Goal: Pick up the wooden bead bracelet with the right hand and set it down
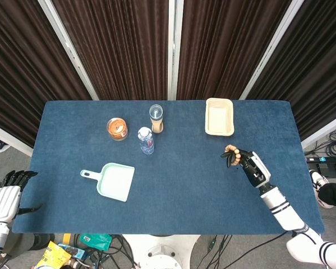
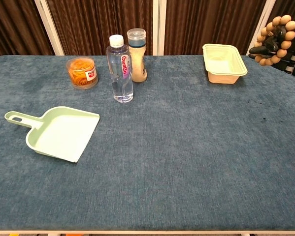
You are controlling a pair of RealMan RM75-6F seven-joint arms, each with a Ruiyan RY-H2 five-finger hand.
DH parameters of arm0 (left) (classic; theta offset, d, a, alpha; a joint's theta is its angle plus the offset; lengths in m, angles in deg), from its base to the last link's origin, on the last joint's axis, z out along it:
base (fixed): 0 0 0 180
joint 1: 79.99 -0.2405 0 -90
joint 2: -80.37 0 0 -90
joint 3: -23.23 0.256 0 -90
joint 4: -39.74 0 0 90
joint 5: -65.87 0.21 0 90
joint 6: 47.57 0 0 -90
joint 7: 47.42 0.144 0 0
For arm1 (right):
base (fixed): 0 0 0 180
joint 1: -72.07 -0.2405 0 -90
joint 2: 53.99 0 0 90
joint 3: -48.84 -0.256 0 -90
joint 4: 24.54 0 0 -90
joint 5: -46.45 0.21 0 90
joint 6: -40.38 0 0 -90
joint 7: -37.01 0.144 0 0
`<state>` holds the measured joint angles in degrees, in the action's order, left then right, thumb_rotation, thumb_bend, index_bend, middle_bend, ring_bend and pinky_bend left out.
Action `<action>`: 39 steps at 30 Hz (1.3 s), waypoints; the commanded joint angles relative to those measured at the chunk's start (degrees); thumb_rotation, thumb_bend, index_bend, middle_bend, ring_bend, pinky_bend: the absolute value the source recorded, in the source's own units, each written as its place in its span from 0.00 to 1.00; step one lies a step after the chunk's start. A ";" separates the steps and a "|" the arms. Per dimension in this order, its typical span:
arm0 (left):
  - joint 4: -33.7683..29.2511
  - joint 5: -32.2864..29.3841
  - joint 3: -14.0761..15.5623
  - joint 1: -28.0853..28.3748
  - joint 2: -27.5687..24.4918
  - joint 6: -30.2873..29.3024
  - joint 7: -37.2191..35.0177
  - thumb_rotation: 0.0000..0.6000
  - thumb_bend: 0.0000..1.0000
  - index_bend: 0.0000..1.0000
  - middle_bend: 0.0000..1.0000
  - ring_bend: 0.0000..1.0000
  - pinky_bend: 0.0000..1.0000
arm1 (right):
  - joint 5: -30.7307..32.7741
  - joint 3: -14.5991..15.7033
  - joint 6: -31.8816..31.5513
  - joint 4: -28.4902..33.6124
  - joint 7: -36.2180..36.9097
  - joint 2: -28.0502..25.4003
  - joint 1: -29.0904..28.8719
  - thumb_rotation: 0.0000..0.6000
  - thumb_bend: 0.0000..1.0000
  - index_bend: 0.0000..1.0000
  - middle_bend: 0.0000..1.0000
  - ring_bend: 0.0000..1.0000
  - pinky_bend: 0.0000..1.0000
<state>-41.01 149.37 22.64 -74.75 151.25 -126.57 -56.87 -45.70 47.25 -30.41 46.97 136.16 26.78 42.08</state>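
The wooden bead bracelet point(image 2: 280, 48) is a ring of round tan beads, seen at the far right of the chest view and raised well above the table. My right hand point(image 1: 243, 162) grips the wooden bead bracelet point(image 1: 230, 149) with its dark fingers point(image 2: 269, 45) hooked through the ring. In the head view the hand hovers over the right part of the blue table point(image 1: 184, 185), in front of the cream tray. My left hand point(image 1: 6, 199) hangs off the table's left front corner, holding nothing, fingers loosely apart.
A cream tray point(image 1: 219, 117) stands at the back right. A spice shaker point(image 1: 156, 118), a water bottle point(image 1: 146, 140) and an orange-filled jar point(image 1: 117, 129) cluster at the back centre. A mint dustpan point(image 1: 112, 181) lies front left.
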 commanded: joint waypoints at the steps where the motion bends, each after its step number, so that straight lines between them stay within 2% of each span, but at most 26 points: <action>1: -0.01 -0.03 -0.01 -0.01 0.00 0.00 0.03 1.00 0.00 0.19 0.16 0.09 0.06 | 0.05 0.04 0.03 -0.13 -0.10 0.03 -0.03 0.51 1.00 0.54 0.57 0.29 0.04; 3: -0.09 -0.05 -0.02 -0.02 -0.04 -0.03 0.10 1.00 0.00 0.19 0.16 0.09 0.06 | 0.15 0.09 0.29 -0.12 0.02 -0.04 -0.12 0.41 0.88 0.52 0.56 0.28 0.04; 6: -0.23 -0.03 -0.04 0.02 -0.09 -0.03 0.20 1.00 0.00 0.19 0.16 0.09 0.06 | 0.34 0.12 0.56 -0.19 0.79 -0.25 -0.22 0.31 0.53 0.47 0.54 0.27 0.04; 8: -0.33 0.00 -0.08 0.08 -0.12 -0.01 0.24 1.00 0.00 0.19 0.16 0.09 0.06 | 0.84 -0.03 0.78 -0.50 0.89 -0.24 -0.15 0.28 0.44 0.46 0.54 0.27 0.04; 10: -0.45 0.09 -0.08 0.07 -0.17 -0.12 0.29 1.00 0.00 0.19 0.16 0.09 0.06 | 1.34 -0.12 1.18 -0.86 -0.40 -0.14 -0.10 0.27 0.43 0.45 0.54 0.27 0.04; 12: -0.59 0.37 0.02 0.03 -0.23 -0.34 0.33 1.00 0.00 0.18 0.16 0.09 0.06 | 2.45 -0.32 2.44 -1.29 -4.94 0.13 -0.16 0.27 0.43 0.45 0.53 0.26 0.04; 15: -0.80 0.70 0.10 -0.06 -0.39 -0.72 0.38 1.00 0.00 0.18 0.16 0.09 0.06 | 3.87 -0.57 4.45 -1.81 -17.01 1.05 -0.50 0.27 0.42 0.44 0.51 0.23 0.04; 19: -0.79 0.63 -0.08 0.02 -0.43 -0.80 0.38 1.00 0.00 0.18 0.16 0.09 0.06 | 3.99 -0.05 9.65 -0.44 -30.71 1.23 -2.93 0.26 0.41 0.39 0.42 0.20 0.04; 24: -0.68 0.65 -0.31 0.58 -0.08 -0.26 0.74 1.00 0.00 0.18 0.16 0.09 0.06 | 2.75 0.45 16.86 0.63 -49.38 2.21 -7.74 0.27 0.41 0.24 0.29 0.13 0.04; 29: -0.59 0.29 -0.33 0.84 0.19 0.36 1.15 1.00 0.00 0.18 0.16 0.09 0.06 | 3.04 1.19 22.38 3.35 -68.85 0.45 -10.57 0.27 0.39 0.03 0.14 0.01 0.02; 32: -0.13 0.00 -0.55 0.96 0.57 0.44 1.10 1.00 0.00 0.18 0.16 0.09 0.06 | 6.02 0.13 20.10 6.76 -76.97 -1.10 -8.71 0.27 0.38 0.00 0.11 0.00 0.01; 34: 0.21 -0.13 -0.71 1.04 0.81 0.44 1.12 1.00 0.00 0.18 0.16 0.09 0.06 | 7.68 -0.44 17.53 8.89 -79.77 -2.44 -6.92 0.28 0.38 0.00 0.11 0.00 0.01; 36: 0.69 -0.21 -0.94 1.06 1.14 0.15 1.24 1.00 0.00 0.18 0.16 0.09 0.06 | 9.21 -1.58 11.71 10.68 -82.18 -3.56 -3.76 0.43 0.38 0.00 0.13 0.00 0.01; 38: 1.38 -0.41 -1.26 0.96 1.64 -0.46 2.10 1.00 0.00 0.18 0.16 0.09 0.06 | 10.33 -2.44 4.70 11.32 -85.71 -4.47 0.05 0.79 0.39 0.00 0.16 0.00 0.01; 39: 1.67 -0.55 -1.42 0.89 1.89 -0.79 2.63 1.00 0.00 0.18 0.16 0.09 0.06 | 10.71 -2.61 1.89 11.55 -87.37 -4.96 1.70 0.87 0.40 0.00 0.17 0.00 0.01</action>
<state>-39.67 148.98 21.43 -73.79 152.85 -127.02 -54.68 -37.92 46.28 -18.51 56.24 54.87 24.38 37.92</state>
